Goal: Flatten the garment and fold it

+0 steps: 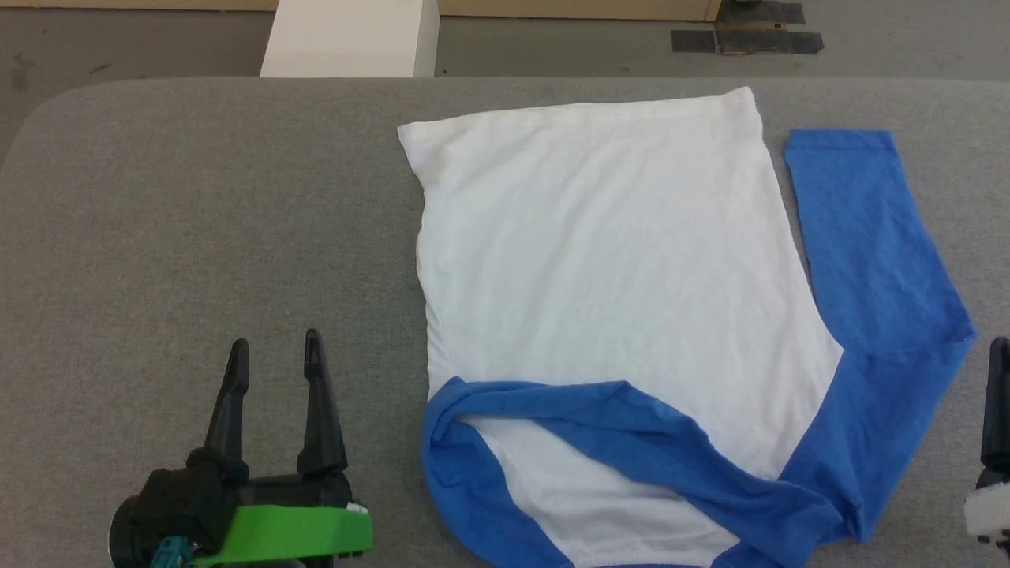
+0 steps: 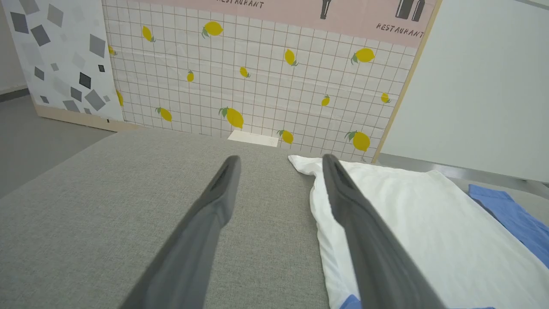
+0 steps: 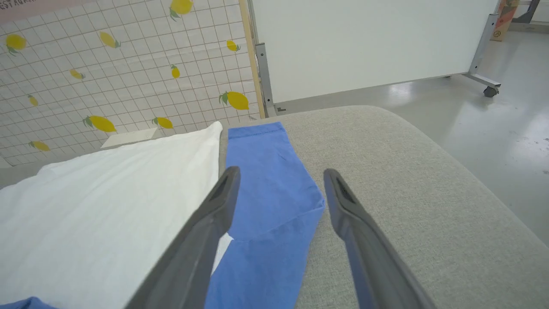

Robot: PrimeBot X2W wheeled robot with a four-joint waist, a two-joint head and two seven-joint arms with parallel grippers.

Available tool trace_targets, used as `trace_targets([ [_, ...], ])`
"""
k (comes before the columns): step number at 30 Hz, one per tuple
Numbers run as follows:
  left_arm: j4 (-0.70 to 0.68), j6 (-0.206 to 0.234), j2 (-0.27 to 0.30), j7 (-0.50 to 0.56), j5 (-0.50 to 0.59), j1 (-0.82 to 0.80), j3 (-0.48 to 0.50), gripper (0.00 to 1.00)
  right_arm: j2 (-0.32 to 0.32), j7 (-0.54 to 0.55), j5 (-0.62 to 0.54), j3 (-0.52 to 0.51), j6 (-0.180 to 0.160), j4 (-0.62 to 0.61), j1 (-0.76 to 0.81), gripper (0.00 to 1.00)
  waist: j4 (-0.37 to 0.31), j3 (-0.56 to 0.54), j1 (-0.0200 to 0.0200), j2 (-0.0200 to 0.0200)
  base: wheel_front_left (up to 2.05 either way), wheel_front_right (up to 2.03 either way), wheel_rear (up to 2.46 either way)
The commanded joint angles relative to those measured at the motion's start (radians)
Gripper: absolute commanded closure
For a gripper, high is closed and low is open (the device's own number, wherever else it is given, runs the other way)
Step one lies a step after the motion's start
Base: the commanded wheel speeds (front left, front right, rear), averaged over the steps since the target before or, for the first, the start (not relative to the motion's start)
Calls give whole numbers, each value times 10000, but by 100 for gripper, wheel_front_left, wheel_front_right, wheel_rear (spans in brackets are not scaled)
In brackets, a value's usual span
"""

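The left hand (image 1: 276, 341) hangs wide open and empty over the bare counter (image 1: 158, 197), just beside the shirt (image 1: 615, 276), which lies spread flat right of centre. One blue sleeve (image 1: 631, 418) crosses its body, probably a first fold. The other sleeve (image 1: 868, 252) lies out and bent. The right hand (image 3: 279, 171), equally open and empty, is poised by that bend.

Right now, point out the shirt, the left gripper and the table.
shirt (image 1: 615, 260): head view, middle of white body.
left gripper (image 1: 276, 341): head view, between its fingertips.
table (image 1: 197, 237): head view, bare grey top.
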Motion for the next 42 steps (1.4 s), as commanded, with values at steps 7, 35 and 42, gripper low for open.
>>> trace_targets([
  [7, 94, -870, -717, -37, 663, -131, 599, 0, -754, 1662, -241, 402, -15, -377, -2725, 0, -61, 692, 0, 0, 0, 0, 0],
  [35, -193, -2214, -1999, -37, 1853, -1114, 689, 0, -4480, 7038, -612, 94, -15, 5051, -9977, 0, 1726, 4146, 0, 0, 0, 0, 0],
  [42, -226, -2284, -2072, -38, 1997, -1124, 659, 0, -4400, 6977, -912, -259, -15, 5721, -9922, 0, 1968, 4509, 0, 0, 0, 0, 0],
])
